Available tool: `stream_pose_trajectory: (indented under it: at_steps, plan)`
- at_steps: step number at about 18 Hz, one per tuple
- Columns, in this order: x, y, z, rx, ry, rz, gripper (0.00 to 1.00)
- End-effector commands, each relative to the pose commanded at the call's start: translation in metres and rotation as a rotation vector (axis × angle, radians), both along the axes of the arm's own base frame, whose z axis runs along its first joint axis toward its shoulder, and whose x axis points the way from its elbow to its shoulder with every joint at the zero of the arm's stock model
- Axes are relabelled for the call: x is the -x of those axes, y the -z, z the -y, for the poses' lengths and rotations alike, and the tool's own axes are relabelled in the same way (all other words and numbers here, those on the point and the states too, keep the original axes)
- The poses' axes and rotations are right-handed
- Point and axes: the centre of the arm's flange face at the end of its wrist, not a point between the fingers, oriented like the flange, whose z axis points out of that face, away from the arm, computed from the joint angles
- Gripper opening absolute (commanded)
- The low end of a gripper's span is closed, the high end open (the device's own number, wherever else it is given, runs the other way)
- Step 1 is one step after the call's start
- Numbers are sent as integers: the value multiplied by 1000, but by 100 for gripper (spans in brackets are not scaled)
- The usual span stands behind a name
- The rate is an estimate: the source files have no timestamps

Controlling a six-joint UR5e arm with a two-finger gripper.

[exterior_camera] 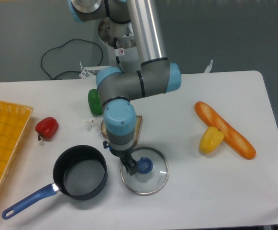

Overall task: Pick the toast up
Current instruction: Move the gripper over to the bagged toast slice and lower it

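Your gripper (130, 167) hangs low over the left part of the glass pot lid (144, 170), its dark fingertips just beside the lid's blue knob (145, 166); from this angle you cannot tell whether the fingers are apart or together, and nothing shows between them. The toast (138, 126) lies directly behind the gripper, almost wholly hidden under the blue-capped wrist (119, 121), so you see only a sliver of brown crust at the wrist's right edge and a bit of crinkly clear wrap poking out on the left side. Just to the gripper's left sits the black saucepan (80, 172), its blue handle (27, 201) running away toward the near-left corner of the table (186, 201). Farther left and a little behind lies the red pepper (47, 128), and beyond it the yellow mesh tray (2, 143) at the table's left edge. Behind the wrist, partly covered by the arm's elbow, you can make out the green pepper (94, 101). Well off to the gripper's right rests the yellow pepper (210, 139), touching the long orange baguette (224, 129) that lies diagonally beside it.
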Motion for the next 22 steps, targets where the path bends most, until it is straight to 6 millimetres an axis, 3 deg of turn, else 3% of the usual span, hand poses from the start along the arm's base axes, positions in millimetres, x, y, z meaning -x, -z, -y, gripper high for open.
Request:
stream_pose_trajectory:
  at_steps: [3,7,10,12,16,18,22]
  plan:
    - [-47,7,-1,32,48,7,100]
    - [-74,15,-1,59,61,7,100]
    - [-72,15,3,59,58,12,100]
    - [-64,1,10,50,46,4,100]
    - [-47,6,22,80,67,20,100]
    - [-54,5,31,87,80,14,100]
    - [-70,24,54,128,69,47,100]
